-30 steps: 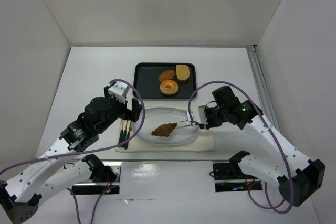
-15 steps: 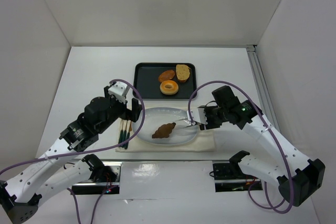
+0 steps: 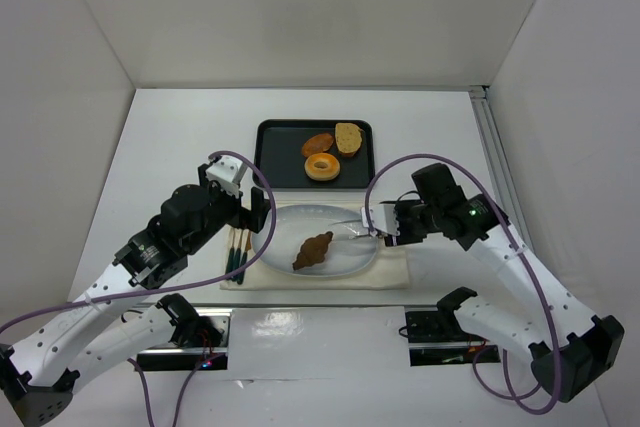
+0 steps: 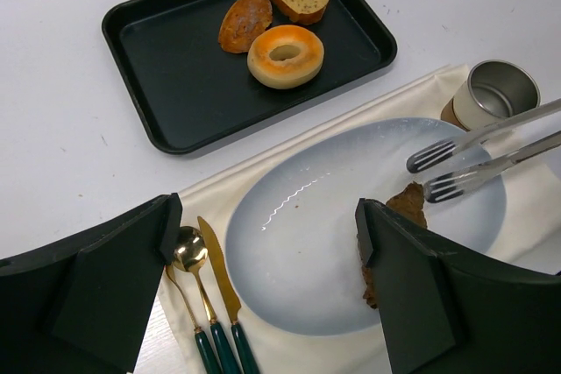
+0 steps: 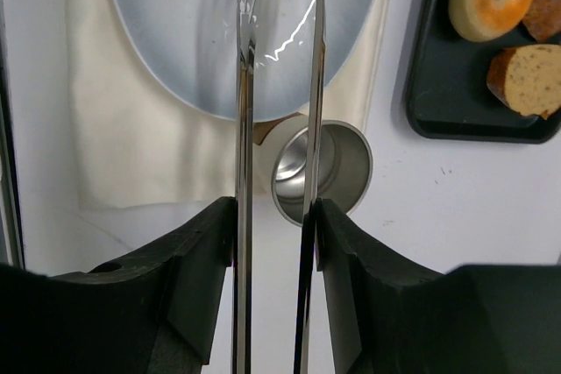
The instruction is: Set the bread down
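The bread (image 3: 313, 249), a dark brown lumpy croissant-like pastry, lies free on the pale blue-grey plate (image 3: 345, 259). In the left wrist view its end (image 4: 408, 202) shows just behind my right-hand finger. My right gripper (image 3: 386, 228) is shut on metal tongs (image 3: 360, 231), whose tips are spread and empty over the plate's right side, apart from the bread. In the right wrist view the gripper (image 5: 275, 216) clamps the tongs (image 5: 245, 85) and the bread is out of view. My left gripper (image 3: 255, 211) is open and empty at the plate's left edge, also open in its own view (image 4: 266, 221).
A black tray (image 3: 275, 152) behind the plate holds a doughnut (image 3: 321, 166), an orange-brown bun (image 3: 317, 143) and a bread slice (image 3: 348, 137). A metal cup (image 4: 495, 91) stands right of the plate. Gold cutlery (image 3: 238, 252) lies on the cloth (image 3: 390, 272) to the left.
The tongs let go of the bread's right end and drew back to the right. The bread turned slightly and now lies free on the plate. The left arm has not moved.
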